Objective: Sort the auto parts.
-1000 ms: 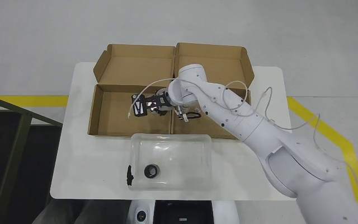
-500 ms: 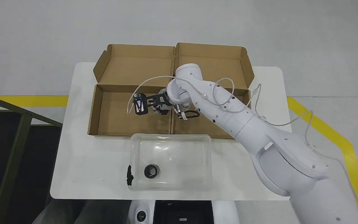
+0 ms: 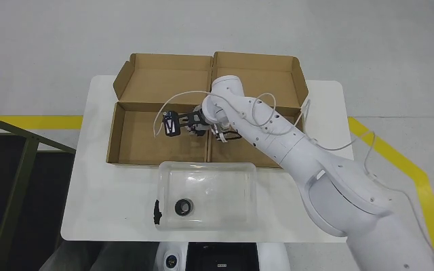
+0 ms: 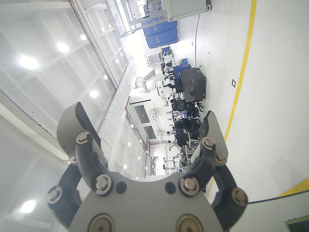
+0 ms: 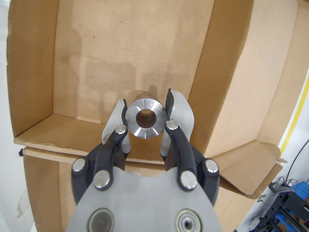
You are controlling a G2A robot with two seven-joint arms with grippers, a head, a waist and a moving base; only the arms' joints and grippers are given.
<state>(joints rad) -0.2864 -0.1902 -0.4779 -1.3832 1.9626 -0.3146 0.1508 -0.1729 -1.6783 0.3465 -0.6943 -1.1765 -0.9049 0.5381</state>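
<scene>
My right fingers (image 5: 179, 108) are closed around a metal bushing (image 5: 144, 105), a short steel cylinder with a round bore through it. One finger presses on each side of its wall, and its flat end faces my wrist. From above, my right fingers (image 3: 191, 125) hang over the cardboard box (image 3: 139, 139), inside its walls and near the side it shares with the second cardboard box (image 3: 254, 81). So the bushing is over the brown floor of the cardboard box (image 5: 120, 37). I cannot tell whether it touches that floor. I see no other part on the bare stretch of floor around it. The lids of both boxes stand open on the side away from me.

My left fingers (image 4: 68, 121) are spread wide with nothing between them. They point out into the hall, where a yellow line (image 4: 243, 56) runs along the floor, and I cannot place them against the cardboard box.

On my side of the cardboard box, just beside its front wall, a clear plastic bin (image 3: 230, 196) stands on the white tabletop (image 3: 88, 190). A black ring (image 3: 183, 206) lies flat in the bin, towards the corner farthest from the second cardboard box. A small black piece (image 3: 156, 214) sits at the bin's outer wall close to the ring. I cannot tell whether it lies inside or outside the wall.
</scene>
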